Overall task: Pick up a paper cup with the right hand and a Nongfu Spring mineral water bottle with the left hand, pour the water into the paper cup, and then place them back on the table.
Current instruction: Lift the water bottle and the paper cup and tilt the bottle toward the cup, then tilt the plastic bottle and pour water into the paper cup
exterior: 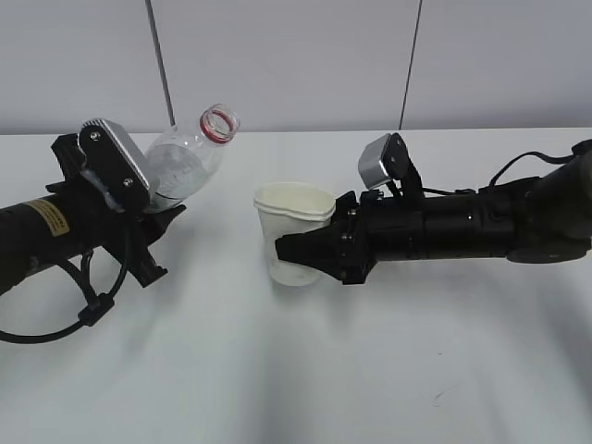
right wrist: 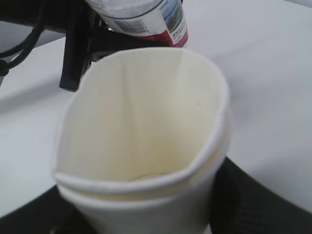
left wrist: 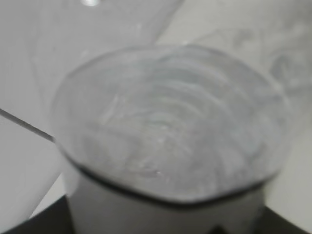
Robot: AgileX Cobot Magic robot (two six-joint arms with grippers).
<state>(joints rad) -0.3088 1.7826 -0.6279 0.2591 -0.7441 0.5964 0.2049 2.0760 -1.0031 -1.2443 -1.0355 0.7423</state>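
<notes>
My left gripper (exterior: 157, 227) is shut on the Nongfu Spring mineral water bottle (exterior: 190, 162), which is tilted with its uncapped, red-ringed neck pointing up and to the right, toward the cup. The left wrist view is filled by the blurred clear bottle (left wrist: 165, 122), with the left gripper (left wrist: 165, 217) dark at the bottom edge. My right gripper (exterior: 296, 242) is shut on the white paper cup (exterior: 294, 217), upright with its rim squeezed out of round. The right wrist view shows the cream inside of the cup (right wrist: 141, 122), the right gripper (right wrist: 146, 217), and the bottle's label (right wrist: 161, 22) beyond.
The white table (exterior: 370, 370) stretches under both arms, with a small dark mark (exterior: 437, 398) at the front right. A black cable (exterior: 55, 324) loops under the left arm. A grey wall stands behind.
</notes>
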